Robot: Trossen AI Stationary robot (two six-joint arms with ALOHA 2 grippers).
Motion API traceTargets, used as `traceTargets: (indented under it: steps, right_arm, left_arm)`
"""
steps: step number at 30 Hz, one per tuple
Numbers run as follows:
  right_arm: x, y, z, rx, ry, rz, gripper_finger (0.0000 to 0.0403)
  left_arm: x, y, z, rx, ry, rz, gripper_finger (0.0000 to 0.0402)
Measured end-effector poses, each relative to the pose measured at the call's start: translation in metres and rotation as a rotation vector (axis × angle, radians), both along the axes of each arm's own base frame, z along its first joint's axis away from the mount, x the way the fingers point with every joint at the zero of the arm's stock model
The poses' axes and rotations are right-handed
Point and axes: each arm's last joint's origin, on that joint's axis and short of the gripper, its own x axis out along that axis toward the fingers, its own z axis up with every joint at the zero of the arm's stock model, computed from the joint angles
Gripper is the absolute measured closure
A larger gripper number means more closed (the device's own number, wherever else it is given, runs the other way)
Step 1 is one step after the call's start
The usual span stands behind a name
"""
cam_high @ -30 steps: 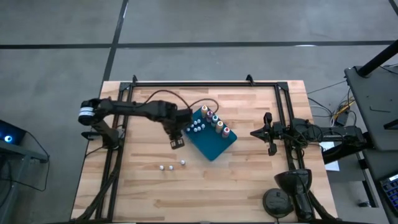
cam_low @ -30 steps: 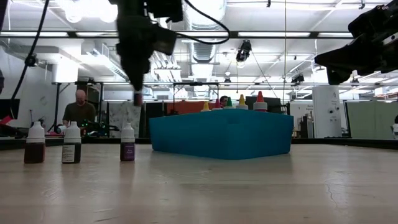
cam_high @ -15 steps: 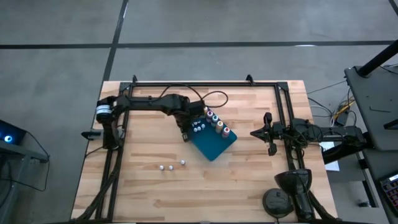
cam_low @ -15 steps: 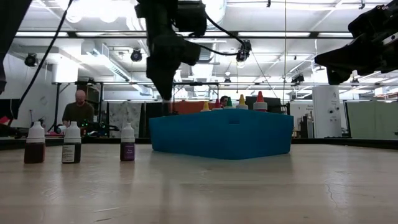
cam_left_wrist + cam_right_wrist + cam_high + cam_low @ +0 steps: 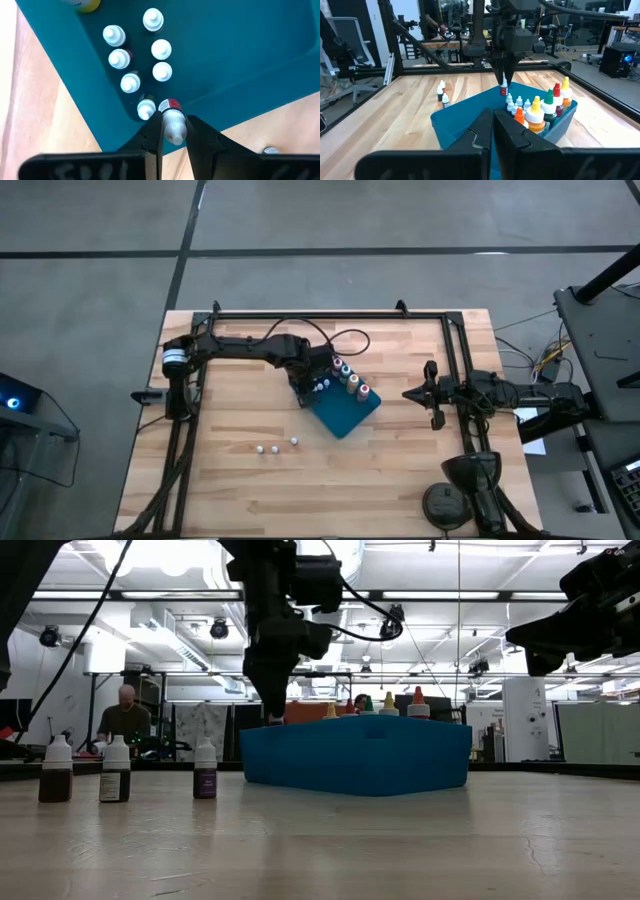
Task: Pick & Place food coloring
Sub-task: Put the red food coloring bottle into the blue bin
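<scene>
- Left gripper (image 5: 173, 131): poised over the corner of the blue tray (image 5: 345, 414); its two fingers (image 5: 152, 135) are clamped on a white-capped food coloring bottle (image 5: 173, 122) with a red label, held cap toward the wrist camera between the fingertips.
- Held bottle: in the right wrist view it hangs upright (image 5: 503, 90) at the tray's far corner, just beside the group of white-capped bottles (image 5: 131, 82) standing inside the tray.
- Coloured-top bottles (image 5: 545, 109): a row with orange, yellow, green and red tips along one tray wall, apart from the gripper.
- Three bottles (image 5: 116, 770): upright on the tabletop (image 5: 380, 465) outside the tray, well apart from the left gripper; the high view shows them as white dots (image 5: 274, 447).
- Right gripper (image 5: 424, 392): waiting above the tabletop's right side, well apart from the tray; fingers (image 5: 485, 131) pressed together, holding nothing.
- Background: a person (image 5: 126, 717) in the room beyond the table.
</scene>
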Motion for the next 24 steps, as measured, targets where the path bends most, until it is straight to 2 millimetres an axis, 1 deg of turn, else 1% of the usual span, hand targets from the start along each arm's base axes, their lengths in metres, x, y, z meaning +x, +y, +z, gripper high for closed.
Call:
traceTargets:
  steps: [5,13,18,24]
  right_arm:
    - [0.000,0.000,0.000,0.000,0.000,0.000,0.0394]
    - [0.000,0.000,0.000,-0.001,0.000,0.000,0.0394]
    - [0.000,0.000,0.000,0.000,0.000,0.000,0.0394]
    - [0.000,0.000,0.000,-0.002,0.000,0.000,0.0394]
  left_arm:
    - [-0.001,-0.001,-0.005,-0.003,0.003,0.009,0.0360]
    - [0.001,-0.001,-0.004,-0.002,-0.013,0.015,0.0360]
    - [0.006,-0.001,-0.018,-0.008,0.020,0.017,0.0360]
    - [0.013,-0.002,-0.028,-0.034,0.011,0.011,0.0360]
